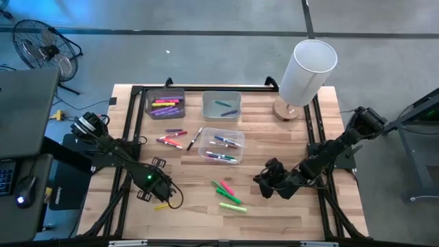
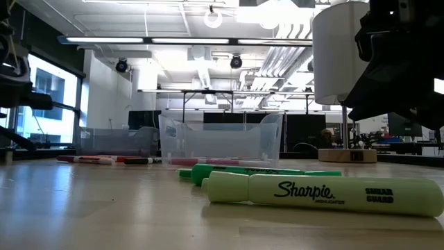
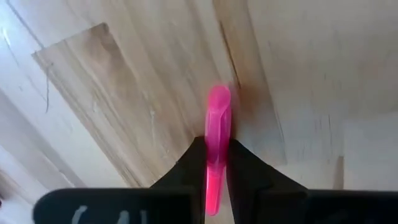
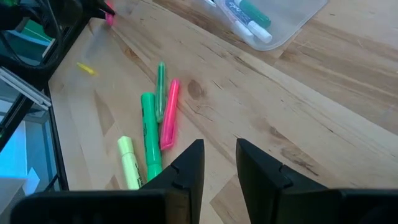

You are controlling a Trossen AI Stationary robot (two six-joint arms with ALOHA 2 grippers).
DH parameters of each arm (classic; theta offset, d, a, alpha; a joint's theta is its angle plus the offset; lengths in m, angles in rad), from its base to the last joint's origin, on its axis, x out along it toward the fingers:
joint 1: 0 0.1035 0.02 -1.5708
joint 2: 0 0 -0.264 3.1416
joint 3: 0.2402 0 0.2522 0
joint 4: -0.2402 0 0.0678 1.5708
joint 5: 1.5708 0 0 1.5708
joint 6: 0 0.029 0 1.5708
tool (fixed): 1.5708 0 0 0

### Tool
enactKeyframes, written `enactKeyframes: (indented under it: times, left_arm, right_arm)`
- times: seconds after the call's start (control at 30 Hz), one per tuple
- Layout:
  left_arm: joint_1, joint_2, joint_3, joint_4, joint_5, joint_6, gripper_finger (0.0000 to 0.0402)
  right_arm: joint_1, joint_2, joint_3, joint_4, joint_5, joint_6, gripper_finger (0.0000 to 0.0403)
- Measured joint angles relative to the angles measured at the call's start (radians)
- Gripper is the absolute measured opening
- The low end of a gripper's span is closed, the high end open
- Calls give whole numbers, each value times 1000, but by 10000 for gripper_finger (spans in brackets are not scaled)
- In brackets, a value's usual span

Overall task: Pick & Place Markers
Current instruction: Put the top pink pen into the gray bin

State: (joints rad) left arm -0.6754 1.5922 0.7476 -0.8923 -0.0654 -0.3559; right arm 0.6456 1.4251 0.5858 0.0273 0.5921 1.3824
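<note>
Room: grey floor, open ceiling with strip lights, a floor fan off the far-left corner. Worktop is pale butcher-block wood inside a black frame. White cylinder lamp on a round wooden base stands well beyond the right end effector.

Three bins sit far of both end effectors: grey bin with purple and pink markers, empty-ish clear bin with two, clear bin with several.

Left end effector is clamped on a pink marker; a yellow marker lies just beside it, touching or not, can't tell. Right end effector is narrowly open, holding nothing; green, pink and pale-green markers lie near it, between the two end effectors. More loose markers lie beside the bins.
</note>
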Motion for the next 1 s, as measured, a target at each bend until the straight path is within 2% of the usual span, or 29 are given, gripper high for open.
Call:
enactKeyframes:
  times: [0.3, 0.47, 0.63, 0.87, 1.0]
  left_arm:
    - [0, 6, 57, -30, -4, -170, 30]
    - [7, 8, 125, 23, -47, -254, 30]
    - [51, 7, 204, 51, -48, -307, 30]
    - [168, 5, 380, 38, -67, -232, 30]
    - [268, 4, 485, 34, -66, -92, 30]
  right_arm:
    - [0, 0, 0, 0, -8, -31, 82]
    - [0, 0, 0, 0, -60, -75, 82]
    - [1, 0, 0, -3, -123, -111, 82]
    - [-5, 0, 0, -17, -176, -192, 80]
    - [-38, 0, 0, -21, -186, -249, 43]
